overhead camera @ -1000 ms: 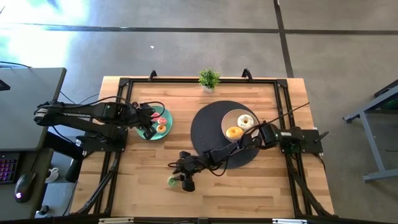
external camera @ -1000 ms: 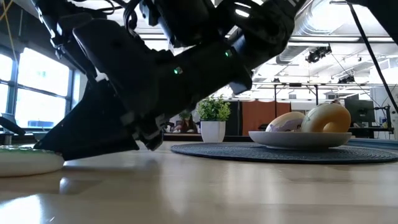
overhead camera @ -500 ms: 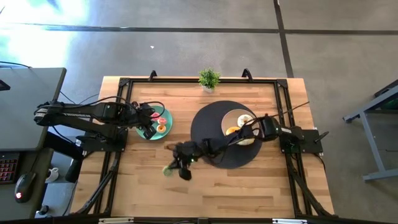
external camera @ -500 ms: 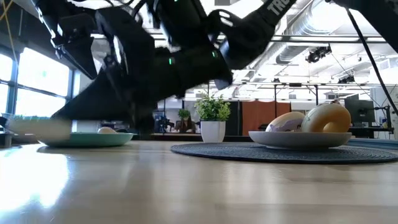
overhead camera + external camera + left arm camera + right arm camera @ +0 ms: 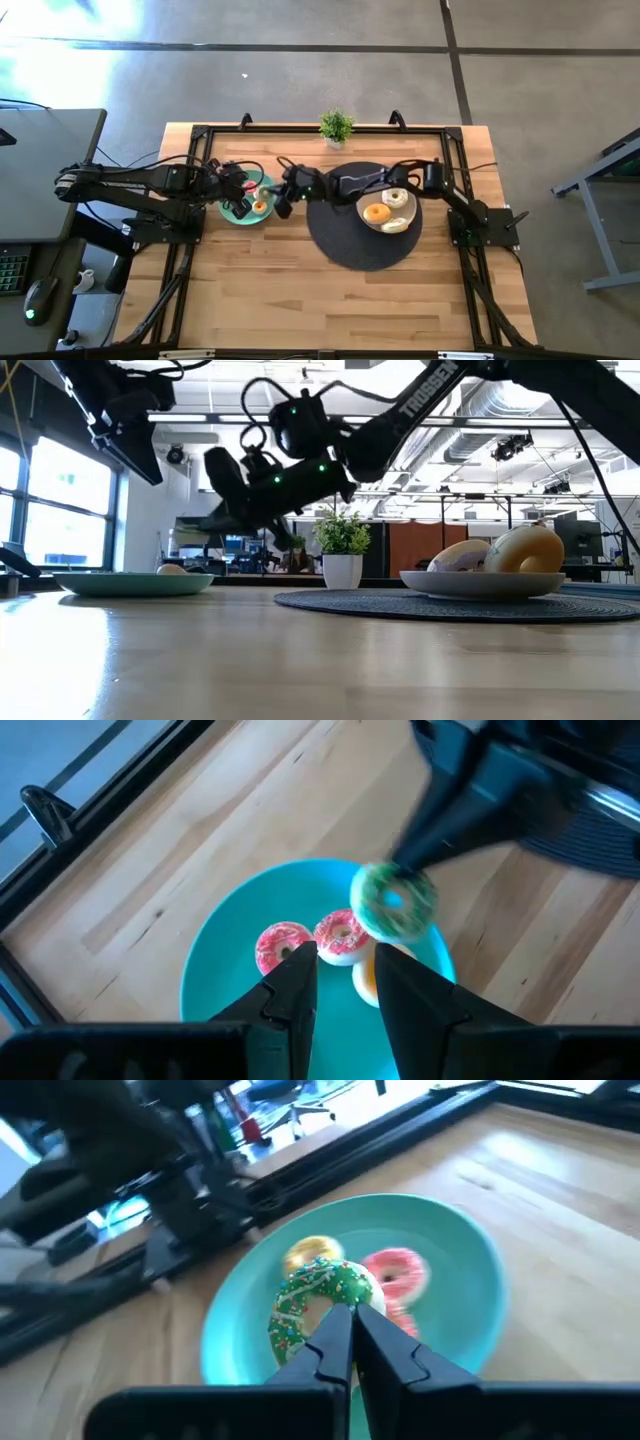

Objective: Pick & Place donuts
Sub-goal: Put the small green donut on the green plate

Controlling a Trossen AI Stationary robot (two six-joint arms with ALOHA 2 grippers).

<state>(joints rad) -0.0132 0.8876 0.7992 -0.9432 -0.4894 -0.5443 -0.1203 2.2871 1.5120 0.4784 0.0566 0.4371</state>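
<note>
The right gripper (image 5: 345, 1342), fingers pinched on a green-iced sprinkled ring donut (image 5: 318, 1302), holds it above the round teal plate (image 5: 470, 1290), apparently to drop it there. The left gripper (image 5: 345, 982) hovers over the same plate, fingers slightly apart and empty, leaving the middle free.

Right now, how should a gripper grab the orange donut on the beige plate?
Probably from above: the orange donut lies ring-up on the beige plate. Pinch its rim on the side away from the white donut, one finger through the hole.

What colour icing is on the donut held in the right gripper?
Green with sprinkles: the donut in the right gripper, clearest in the right wrist view.
</note>
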